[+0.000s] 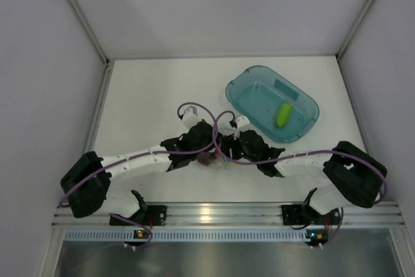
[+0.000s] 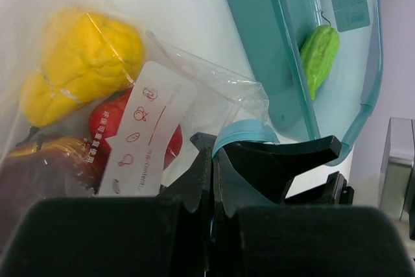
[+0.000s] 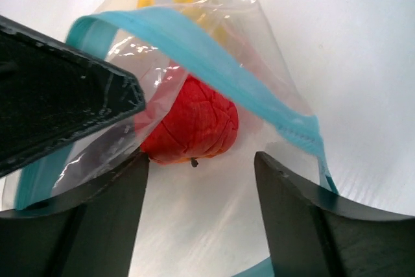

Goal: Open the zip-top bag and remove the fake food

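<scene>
The zip-top bag (image 2: 194, 89) lies at the table's middle, between both grippers, mouth open. My left gripper (image 2: 217, 152) is shut on its light blue zip strip (image 2: 241, 129). Through the plastic I see the yellow piece (image 2: 84, 63), the red piece (image 2: 109, 128) and the dark maroon piece (image 2: 32, 170). My right gripper (image 3: 201, 163) is open at the bag's mouth, with the blue strip (image 3: 214, 63) arching over it. The red piece (image 3: 191, 121) lies just ahead of its jaws, untouched. The green piece (image 1: 283, 114) lies in the teal tray (image 1: 243, 82).
The teal tray stands at the back right, close behind my right gripper (image 1: 228, 147); its wall (image 2: 259, 43) is just beyond the bag. The left gripper's finger (image 3: 58, 108) crosses the right wrist view. White walls enclose the table on three sides.
</scene>
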Motion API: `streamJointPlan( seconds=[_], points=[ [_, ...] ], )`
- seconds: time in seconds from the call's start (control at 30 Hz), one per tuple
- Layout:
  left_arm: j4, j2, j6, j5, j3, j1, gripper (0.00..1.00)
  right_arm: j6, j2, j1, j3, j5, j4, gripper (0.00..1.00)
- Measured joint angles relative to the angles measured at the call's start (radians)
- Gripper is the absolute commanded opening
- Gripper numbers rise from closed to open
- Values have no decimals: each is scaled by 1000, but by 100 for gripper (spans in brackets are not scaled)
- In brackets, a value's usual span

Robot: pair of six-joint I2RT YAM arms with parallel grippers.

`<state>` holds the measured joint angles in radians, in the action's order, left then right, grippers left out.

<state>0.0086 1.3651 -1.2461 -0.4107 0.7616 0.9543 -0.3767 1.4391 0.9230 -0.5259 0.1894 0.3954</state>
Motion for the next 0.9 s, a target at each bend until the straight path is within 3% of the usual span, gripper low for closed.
streamJointPlan(
  seconds=[0.4, 0.73, 0.9],
  points=[
    [12, -72, 19, 42, -39, -8, 0, -20, 52, -16, -5, -23, 82, 63],
    [121, -98, 19, 167, -39, -11, 0, -17, -145, -27, 50, -85, 79, 67],
    [132, -98, 19, 186, -39, -15, 0, -8, -157, -27, 50, -72, 51, 69]
  ],
)
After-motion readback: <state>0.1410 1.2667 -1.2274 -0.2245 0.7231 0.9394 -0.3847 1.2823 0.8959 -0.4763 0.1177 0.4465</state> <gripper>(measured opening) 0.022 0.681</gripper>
